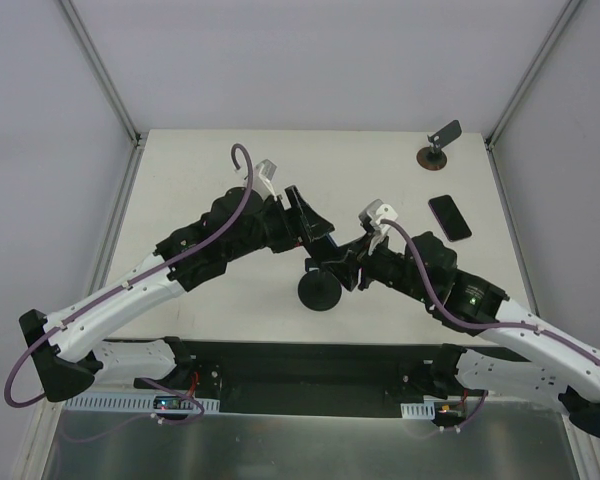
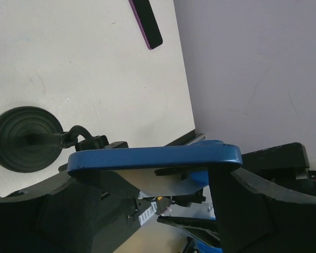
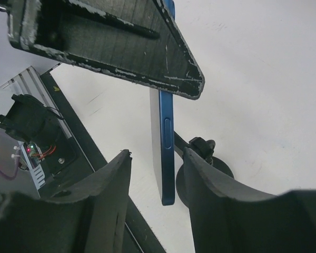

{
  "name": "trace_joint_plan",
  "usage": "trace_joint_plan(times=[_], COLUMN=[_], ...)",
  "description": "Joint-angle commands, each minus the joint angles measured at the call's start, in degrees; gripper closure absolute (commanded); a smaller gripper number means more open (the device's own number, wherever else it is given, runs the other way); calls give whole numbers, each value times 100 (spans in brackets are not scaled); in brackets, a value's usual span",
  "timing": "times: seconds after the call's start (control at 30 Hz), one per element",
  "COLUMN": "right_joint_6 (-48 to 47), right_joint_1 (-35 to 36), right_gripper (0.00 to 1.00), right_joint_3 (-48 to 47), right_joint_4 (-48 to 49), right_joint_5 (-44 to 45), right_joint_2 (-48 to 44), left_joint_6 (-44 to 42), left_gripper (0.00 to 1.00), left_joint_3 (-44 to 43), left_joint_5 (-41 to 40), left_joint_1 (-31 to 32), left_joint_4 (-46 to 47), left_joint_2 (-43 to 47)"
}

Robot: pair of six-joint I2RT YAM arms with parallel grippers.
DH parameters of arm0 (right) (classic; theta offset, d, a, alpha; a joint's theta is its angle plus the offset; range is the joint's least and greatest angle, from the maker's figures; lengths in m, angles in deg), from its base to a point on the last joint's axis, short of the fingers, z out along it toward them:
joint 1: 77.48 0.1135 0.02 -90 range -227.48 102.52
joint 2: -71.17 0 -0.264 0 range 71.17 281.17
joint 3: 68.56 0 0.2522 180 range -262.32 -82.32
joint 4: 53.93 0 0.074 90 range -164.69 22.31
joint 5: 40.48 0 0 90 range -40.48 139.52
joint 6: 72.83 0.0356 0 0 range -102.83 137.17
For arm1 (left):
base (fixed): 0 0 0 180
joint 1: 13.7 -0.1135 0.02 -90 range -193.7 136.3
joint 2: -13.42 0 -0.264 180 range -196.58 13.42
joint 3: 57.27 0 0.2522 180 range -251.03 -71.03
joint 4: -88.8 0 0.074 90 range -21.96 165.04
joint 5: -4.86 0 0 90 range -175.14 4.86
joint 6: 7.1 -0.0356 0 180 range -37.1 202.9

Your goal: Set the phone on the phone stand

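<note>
Nearest to the arm bases, around the middle of the bench (image 1: pixel 180 170), we see the phone stand (image 1: pixel 320 292). Its round black disc lies flat, with the short stem and the clamp head rising from it.

Just beyond it, toward 12 o'clock, the phone (image 3: pixel 167 137) is in the air over the stand, turned on edge so that its blue side shows. We cannot tell if its lower end touches the clamp head.

The right tool (image 3: pixel 157 155) comes in from 4 o'clock. Its two fingers stand on either side of the lower end of the phone, partly open, and on one side we see a gap, so it has no hold on the phone.

The left tool (image 2: pixel 152 176) comes in from 9 o'clock and grips the phone between its two fingers, spread fairly wide across it.

Farther away, at about 2 o'clock, a second black phone with a pinkish rim (image 1: pixel 449 217) lies flat. Behind it, near the far edge, stands a brown-based stand with a grey plate (image 1: pixel 440 148).
</note>
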Motion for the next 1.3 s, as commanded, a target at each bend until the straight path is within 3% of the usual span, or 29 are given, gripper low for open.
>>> trace_joint_plan(times=[0.0, 0.17, 0.27, 0.37, 0.4, 0.47, 0.57, 0.63, 0.67, 0.7, 0.77, 0.87, 0.9, 0.93, 1.0, 1.07, 1.17, 1.27], right_joint_6=[102, 207, 243, 269, 286, 295, 374, 436, 601, 655, 857, 1138, 1209, 1253, 1437, 1534, 1658, 1710], right_joint_1=[44, 52, 44, 44, 44, 44, 35, 9, -52, -88, -210, -430, -483, -519, -580, -598, -607, -624], right_gripper=[56, 61, 69, 86, 98, 100, 99, 99, 99, 100, 100, 100, 100, 100, 100, 100, 99, 99], right_joint_3=[42, -81, -125, -134, -125, -116, -99, -73, -29, -20, 15, 15, -19, -46, -99, -151, -274, -310], right_joint_4=[494, 459, 477, 477, 468, 442, 363, 345, 354, 337, 328, 328, 336, 345, 467, 538, 626, 732], right_joint_5=[277, 286, 225, 233, 242, 216, 163, 145, 41, -39, -179, -836, -1013, -1180, -1550, -1787, -1946, -2113], right_joint_2=[28, 195, 239, 204, 126, -41, -322, -481, -629, -700, -954, -1245, -1290, -1316, -1395, -1439, -1431, -1361], left_joint_6=[553, 720, 782, 642, 598, 449, 290, 158, 18, -70, -272, -483, -501, -510, -537, -397, 102, 473], left_gripper=[100, 100, 100, 100, 100, 76, 26, 17, 5, 2, 1, 4, 12, 14, 15, 8, 5, 9], left_joint_3=[-163, 4, 39, 170, 241, 557, 996, 1199, 1391, 1497, 1910, 2683, 2798, 2843, 2677, 2361, 2184, 1877], left_joint_5=[346, 856, 1083, 1330, 1409, 1541, 1524, 1445, 1428, 1375, 1322, 1707, 1857, 2241, 2621, 3245, 3868, 4229], left_joint_1=[-90, -160, -204, -247, -265, -326, -371, -406, -423, -441, -450, -529, -564, -599, -599, -599, -599, -591], left_joint_4=[517, 834, 983, 1290, 1421, 1895, 2300, 2485, 2573, 2792, 3100, 4591, 4900, 5364, 5570, 6009, 7544, 8346], left_joint_2=[50, 41, -11, 6, 50, 233, 567, 735, 918, 1016, 1384, 1780, 1790, 1773, 1484, 1099, 598, 105])
